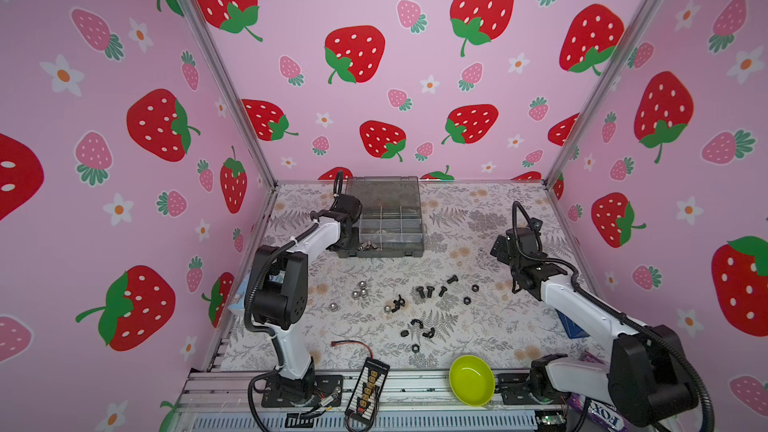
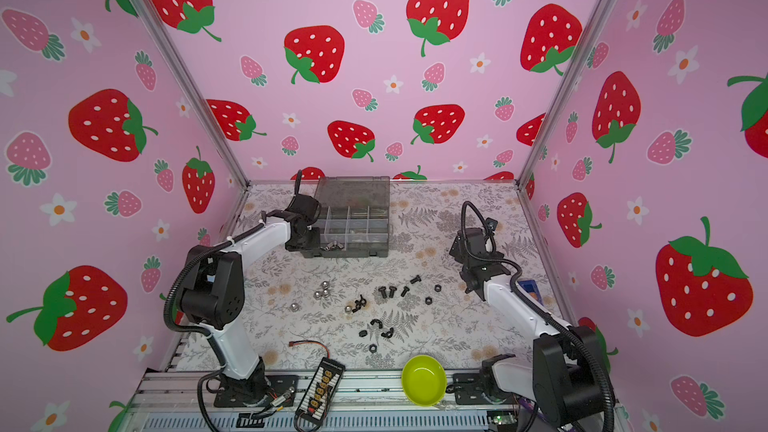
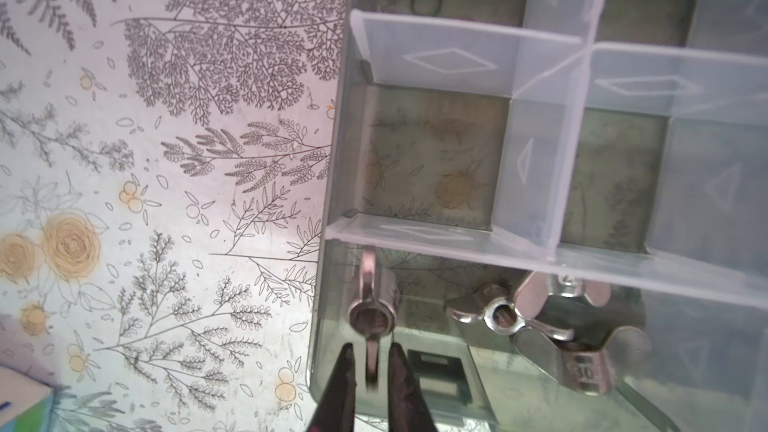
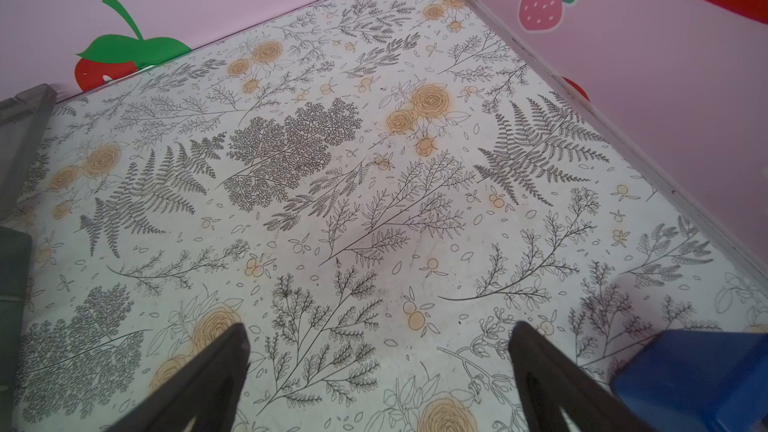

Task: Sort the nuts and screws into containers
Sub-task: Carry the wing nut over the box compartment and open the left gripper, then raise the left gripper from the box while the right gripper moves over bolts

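Dropping a silver wing nut into the organizer box looks like the step in hand. The left gripper hangs over the box's near-left compartment. Its jaws stand slightly parted, with one wing of the nut between them. A thin gap shows on each side, so the wing is bracketed rather than clamped. Just beside it in the same compartment lie more silver wing nuts. The neighbouring compartments in the left wrist view look empty.

Most of the sorting is still to do. Going rightward across the floral mat, the loose parts lie well apart from the box:
- a cluster of shiny rounded nuts
- black winged nuts
- stubby black bolts
- black hex nuts

At the far right, the right gripper hovers over bare mat, fingers spread wide and holding nothing.

The next move, as I judge it, calls for:
- spreading the left jaws enough for the wing to slip free
- lifting straight up so the fingertips clear the thin divider
- swinging back to the rounded nuts, which will likely roll if nudged
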Robot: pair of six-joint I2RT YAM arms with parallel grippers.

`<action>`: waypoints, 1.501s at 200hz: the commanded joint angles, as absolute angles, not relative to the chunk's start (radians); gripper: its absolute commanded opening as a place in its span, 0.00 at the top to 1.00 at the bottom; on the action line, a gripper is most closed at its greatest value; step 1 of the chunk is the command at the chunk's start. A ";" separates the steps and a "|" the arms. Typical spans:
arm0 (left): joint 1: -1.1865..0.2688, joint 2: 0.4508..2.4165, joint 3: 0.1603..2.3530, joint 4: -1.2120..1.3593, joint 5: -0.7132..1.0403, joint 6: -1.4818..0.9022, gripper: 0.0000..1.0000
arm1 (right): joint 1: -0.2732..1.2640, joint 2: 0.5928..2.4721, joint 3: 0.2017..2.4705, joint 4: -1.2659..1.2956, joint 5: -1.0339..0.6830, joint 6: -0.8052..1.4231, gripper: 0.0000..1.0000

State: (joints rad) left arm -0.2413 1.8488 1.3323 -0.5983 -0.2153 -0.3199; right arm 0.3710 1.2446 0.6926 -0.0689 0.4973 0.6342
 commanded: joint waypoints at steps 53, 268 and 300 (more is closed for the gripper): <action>-0.237 1.790 1.338 -0.597 -0.189 -0.338 0.66 | 0.371 1.242 0.706 -0.107 0.517 0.655 0.00; -0.234 1.072 0.778 -0.295 -0.240 -0.532 0.00 | 0.813 1.374 0.828 -0.327 0.324 0.840 0.18; -0.233 0.960 0.681 -0.271 -0.281 -0.574 0.00 | 0.908 1.448 0.884 -0.327 0.298 0.827 0.22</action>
State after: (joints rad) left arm -0.2390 1.0264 0.7345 -0.3092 -0.2203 -0.5209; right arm 0.8562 1.4059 0.8364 -0.2996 0.3164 0.8116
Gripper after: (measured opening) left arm 0.999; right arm 0.789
